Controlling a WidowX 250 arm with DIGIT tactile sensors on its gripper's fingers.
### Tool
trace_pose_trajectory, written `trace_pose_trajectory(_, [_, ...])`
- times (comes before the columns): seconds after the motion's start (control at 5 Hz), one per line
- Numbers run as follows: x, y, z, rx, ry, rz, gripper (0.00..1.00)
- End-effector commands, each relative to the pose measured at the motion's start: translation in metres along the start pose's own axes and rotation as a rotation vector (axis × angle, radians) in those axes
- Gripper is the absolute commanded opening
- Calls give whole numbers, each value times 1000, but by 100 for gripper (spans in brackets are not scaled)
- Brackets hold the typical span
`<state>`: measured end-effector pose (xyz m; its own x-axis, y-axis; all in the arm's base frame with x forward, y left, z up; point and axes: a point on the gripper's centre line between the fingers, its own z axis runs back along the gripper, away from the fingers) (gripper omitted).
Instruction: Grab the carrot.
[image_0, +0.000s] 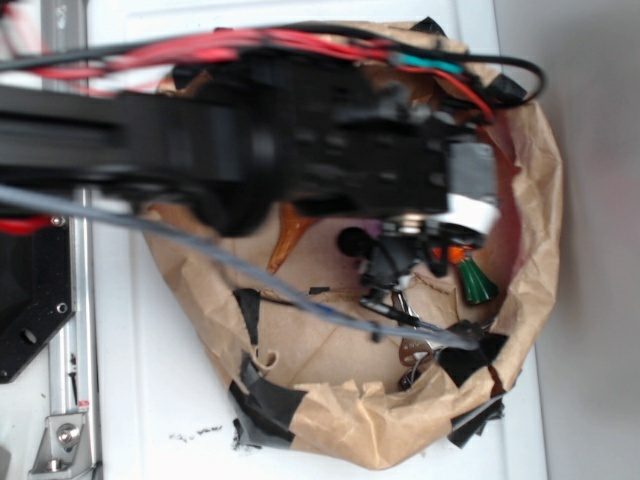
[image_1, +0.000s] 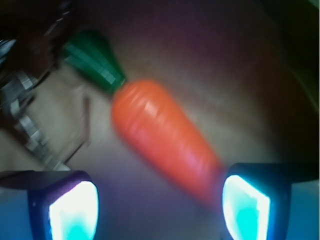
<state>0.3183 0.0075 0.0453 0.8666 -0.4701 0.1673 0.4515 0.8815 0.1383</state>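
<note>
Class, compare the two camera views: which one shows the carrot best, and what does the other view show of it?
The wrist view: the carrot shows nearly whole, mostly beyond the open gripper fingertips, green stem included. In the exterior view the arm hides most of it; only the green stem and a bit of orange show.

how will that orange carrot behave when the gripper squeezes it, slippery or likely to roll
The carrot looks glossy and tapered, so it may slip out toward its narrow tip. Its round body lying flat could roll if nudged. It looks like rigid plastic.
</note>
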Motion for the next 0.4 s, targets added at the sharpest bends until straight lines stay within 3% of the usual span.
trace_pose_trajectory(0.0, [31,3,-5,-44,-68,-24,100])
trace_pose_trajectory(0.2, [20,2,-29,-78,25,57,65])
